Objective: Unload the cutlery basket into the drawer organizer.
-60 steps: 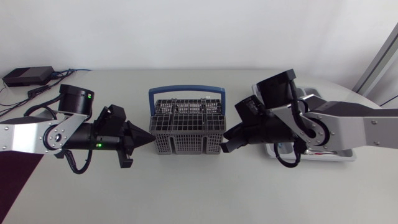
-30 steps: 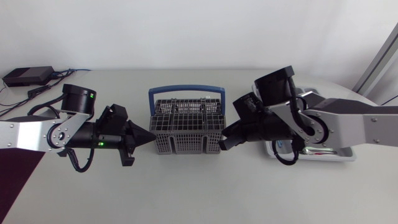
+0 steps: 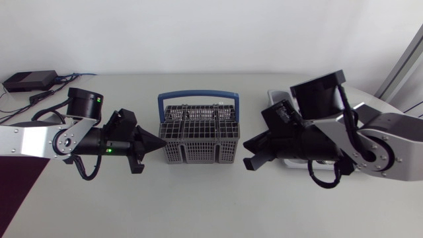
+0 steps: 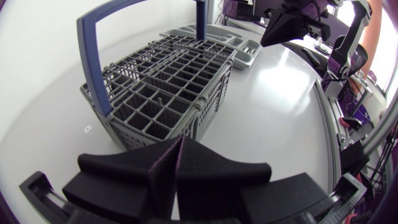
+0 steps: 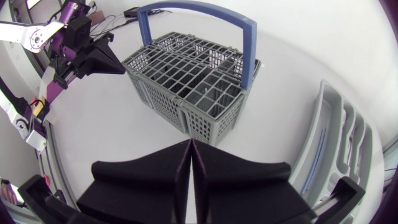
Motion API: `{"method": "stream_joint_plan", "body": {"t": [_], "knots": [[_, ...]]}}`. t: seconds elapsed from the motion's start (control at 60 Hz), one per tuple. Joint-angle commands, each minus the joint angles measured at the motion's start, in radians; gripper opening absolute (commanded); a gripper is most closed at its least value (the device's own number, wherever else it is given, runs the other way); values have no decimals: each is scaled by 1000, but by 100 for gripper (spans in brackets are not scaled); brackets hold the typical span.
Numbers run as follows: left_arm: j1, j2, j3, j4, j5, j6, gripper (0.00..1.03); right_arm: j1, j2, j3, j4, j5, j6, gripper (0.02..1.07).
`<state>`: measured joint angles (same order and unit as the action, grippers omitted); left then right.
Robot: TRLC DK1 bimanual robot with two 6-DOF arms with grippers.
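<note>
The grey cutlery basket [image 3: 198, 137] with a raised blue handle [image 3: 198, 97] stands mid-table. No cutlery shows in its compartments in either wrist view. My left gripper [image 3: 160, 141] is shut, its tip at the basket's left wall. My right gripper [image 3: 248, 162] is shut and empty, a short way off the basket's front right corner. The grey drawer organizer [image 3: 273, 96] lies mostly hidden under my right arm. From the left wrist, the shut fingers [image 4: 180, 149] point at the basket [image 4: 168, 93], with the organizer [image 4: 217, 34] beyond. From the right wrist, the basket [image 5: 193, 74] is ahead of the shut gripper [image 5: 191, 146] and the organizer [image 5: 339, 143] beside it.
A black box [image 3: 30, 80] with cables sits at the table's back left corner. My other arm shows in each wrist view, past the basket: the right gripper [image 4: 292, 25] and the left gripper [image 5: 102, 56].
My right gripper has drawn back from the basket's right wall, moving right and up. The left gripper has edged slightly closer to the basket. Both stayed shut.
</note>
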<state>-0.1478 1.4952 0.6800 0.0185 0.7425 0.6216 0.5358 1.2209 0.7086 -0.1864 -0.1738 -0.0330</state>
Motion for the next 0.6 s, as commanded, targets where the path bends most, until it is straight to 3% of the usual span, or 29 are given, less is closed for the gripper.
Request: {"method": "stream_joint_plan", "body": {"t": [0.0,0.167,0.4,0.533,0.583], "knots": [[13,-24,-10,11,-5,-14,25,10,-37,-31,-25,13,21,7],[7,-70,-42,11,-12,-23,25,13,-106,-54,-59,19,19,7],[36,-317,-137,-29,-49,-94,26,-14,-285,-87,-122,51,-1,7],[42,-447,-185,-37,-149,-131,32,-25,-380,-124,-130,109,-31,7],[50,-512,-200,-58,-164,-143,41,-31,-414,-141,-137,122,-42,7]]}}
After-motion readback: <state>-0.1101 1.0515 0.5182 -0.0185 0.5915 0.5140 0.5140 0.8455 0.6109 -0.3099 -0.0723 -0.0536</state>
